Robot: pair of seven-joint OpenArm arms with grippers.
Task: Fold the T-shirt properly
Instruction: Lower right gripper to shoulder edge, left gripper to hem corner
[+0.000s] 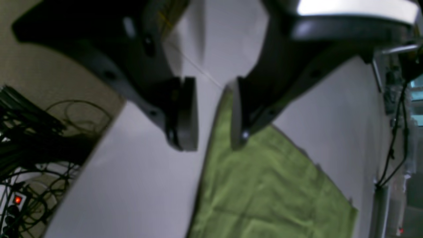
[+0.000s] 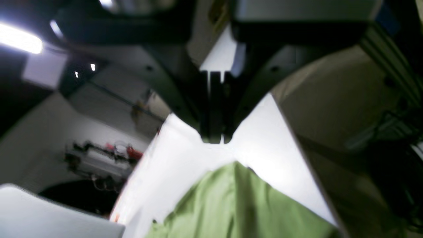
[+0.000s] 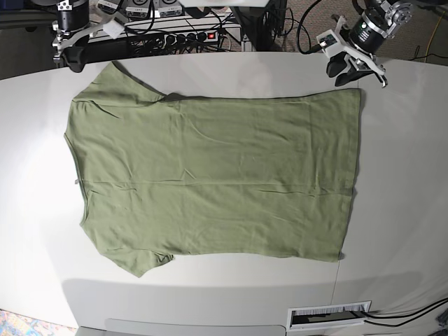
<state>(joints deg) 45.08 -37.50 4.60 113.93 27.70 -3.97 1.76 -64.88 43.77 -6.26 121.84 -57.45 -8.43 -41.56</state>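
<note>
Nearest the base camera, at six o'clock: bare white table (image 3: 210, 301), one pale slot plate (image 3: 329, 316) at the edge. Above it, one T-shirt (image 3: 210, 178), olive green, spread flat across the table's middle, neckline toward nine o'clock, hem toward three, both short sleeves out, near one at seven, far one at eleven. Tag too small to make out.

Far edge, two grippers. At one o'clock, left gripper (image 3: 348, 73) just off the shirt's far hem corner; seen from its wrist camera, left gripper (image 1: 213, 112) parted a moderate gap, nothing between the pads, green corner (image 1: 264, 185) lying just beneath and beside one finger (image 1: 236, 115). Blurred, so contact uncertain.

At eleven o'clock, right gripper (image 3: 72, 59) near the far sleeve, partly cut off by the frame. From its wrist camera, right gripper (image 2: 214, 132) pressed closed, pinching nothing, fabric (image 2: 238, 205) below, apart from the tips. Heavy blur there too.

Beyond the table: one power strip (image 3: 203, 35) and tangled cables, indistinct.
</note>
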